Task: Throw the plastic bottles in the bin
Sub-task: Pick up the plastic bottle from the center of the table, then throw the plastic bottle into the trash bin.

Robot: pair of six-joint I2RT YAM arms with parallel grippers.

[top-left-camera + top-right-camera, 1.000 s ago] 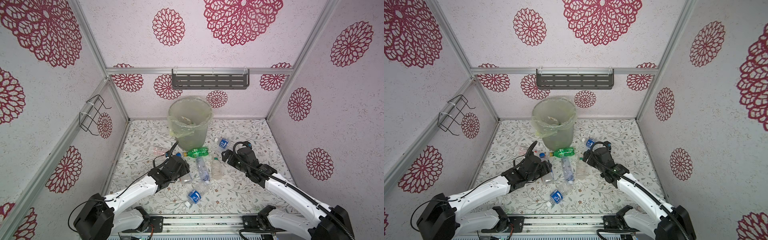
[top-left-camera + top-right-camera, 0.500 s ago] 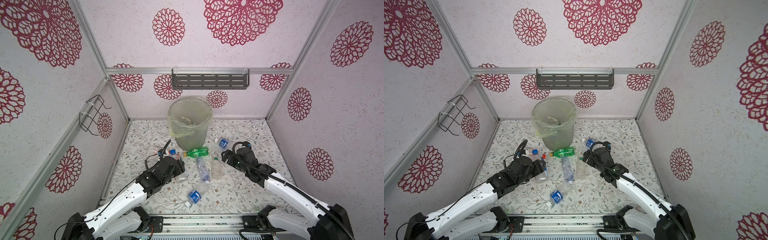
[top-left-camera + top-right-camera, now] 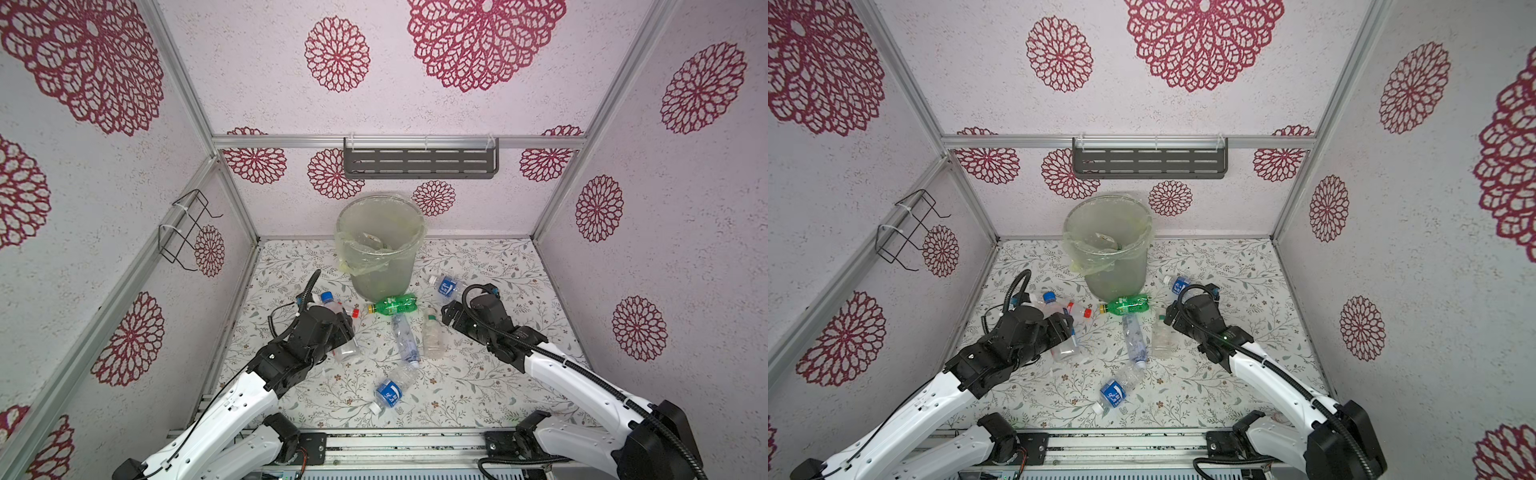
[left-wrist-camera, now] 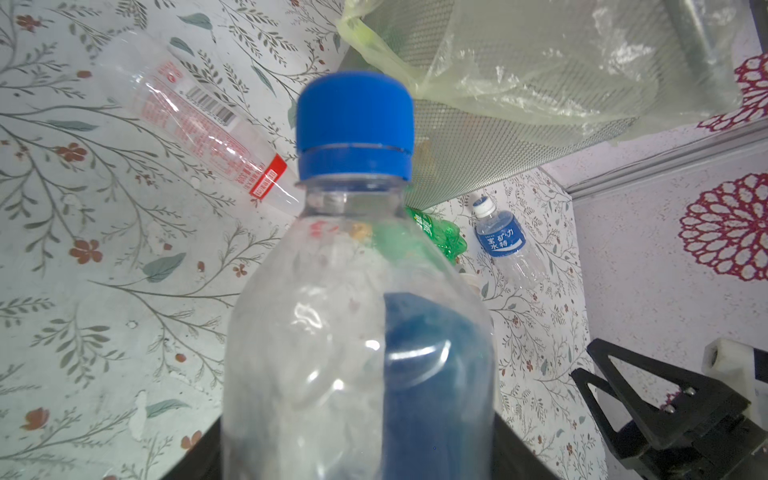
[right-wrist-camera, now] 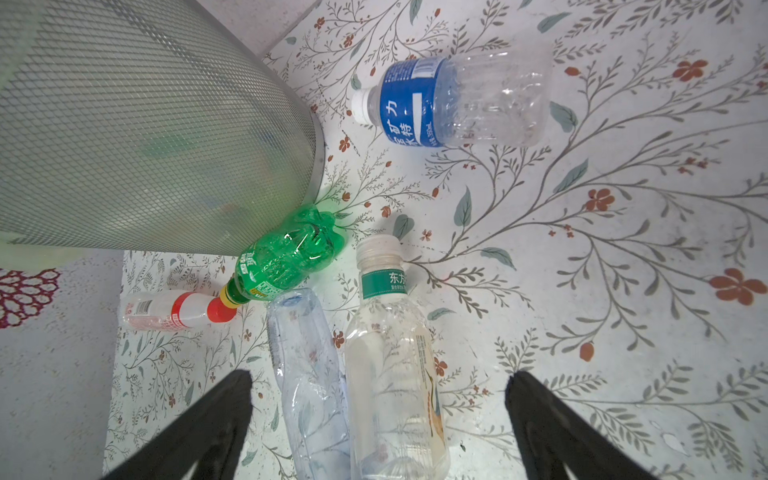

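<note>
Left wrist view shows left gripper (image 3: 344,330) clamping blue-capped bottle (image 4: 357,311); right wrist, right gripper (image 5: 379,376) agape, empty.

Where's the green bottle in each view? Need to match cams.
Top view: green bottle lying on its side at the foot of the bin.
Top view: likewise, at the bin's foot.
Left wrist: partly hidden behind the blue-cap bottle, beside the bin.
Right wrist: in full, by the bin's base.
Shared landmark: the bin.
</note>
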